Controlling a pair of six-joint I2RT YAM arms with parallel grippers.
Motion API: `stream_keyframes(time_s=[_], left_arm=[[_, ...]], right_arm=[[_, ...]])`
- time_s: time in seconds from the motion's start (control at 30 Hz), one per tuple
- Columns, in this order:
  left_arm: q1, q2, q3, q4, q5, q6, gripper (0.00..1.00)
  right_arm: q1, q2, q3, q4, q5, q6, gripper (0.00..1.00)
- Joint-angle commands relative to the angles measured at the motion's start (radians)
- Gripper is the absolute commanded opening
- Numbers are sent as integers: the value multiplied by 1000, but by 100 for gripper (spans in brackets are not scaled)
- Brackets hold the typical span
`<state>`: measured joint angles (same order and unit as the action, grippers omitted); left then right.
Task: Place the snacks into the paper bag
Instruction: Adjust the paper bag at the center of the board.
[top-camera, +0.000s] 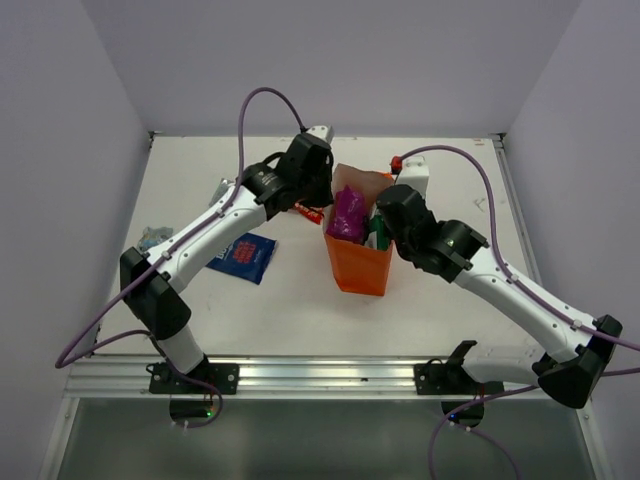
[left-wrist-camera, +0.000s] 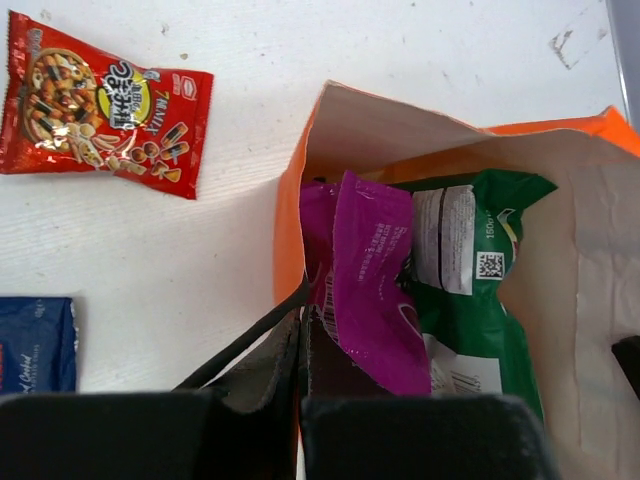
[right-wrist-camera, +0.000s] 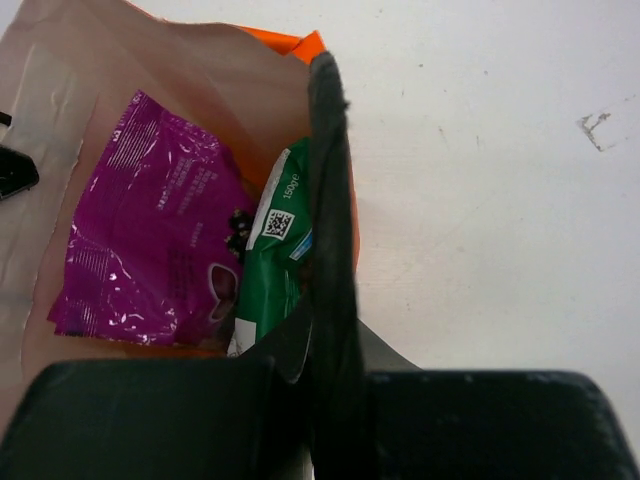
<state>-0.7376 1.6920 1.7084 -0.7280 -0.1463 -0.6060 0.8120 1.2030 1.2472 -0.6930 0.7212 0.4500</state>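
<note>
Left pincer (left-wrist-camera: 300, 405) clamps the paper bag (top-camera: 360, 265) rim at 10 o'clock, right pincer (right-wrist-camera: 325, 120) at 2. I see the magenta packet (left-wrist-camera: 375, 280) and green packet (left-wrist-camera: 460, 300) inside. The red packet (left-wrist-camera: 100, 105) and blue packet (top-camera: 243, 256) lie on the bench (top-camera: 290, 310), at the bag's 9–10 o'clock.

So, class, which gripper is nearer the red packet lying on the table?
Left. The left gripper pinches the wall of the paper bag on the side facing the red packet; the right gripper grips the opposite wall, across the bag.

I see the orange paper bag (top-camera: 358, 266) upright mid-table, with the magenta packet (top-camera: 348, 213) and green packet (top-camera: 379, 234) poking out. The left gripper (top-camera: 316, 194) and right gripper (top-camera: 388, 220) are at its rim. The blue packet (top-camera: 243, 256) lies flat to the left. The red scrap (top-camera: 312, 211) under the left gripper is probably another packet.
</note>
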Motion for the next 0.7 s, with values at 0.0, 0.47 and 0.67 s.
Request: stream_keyframes(time_s=[0.0,0.47,0.67], left_arm=[[-6,-12,74,-36,-58,69,0],[-5,-52,19,53,-179,29,38],[-5,-74,-38,131,-243,-37,46]], right_arm=[[-2,-17,37,38,-28,7,0],[-2,41,46,96,-132,13,0],[-2,36,46,86,-115,16,0]])
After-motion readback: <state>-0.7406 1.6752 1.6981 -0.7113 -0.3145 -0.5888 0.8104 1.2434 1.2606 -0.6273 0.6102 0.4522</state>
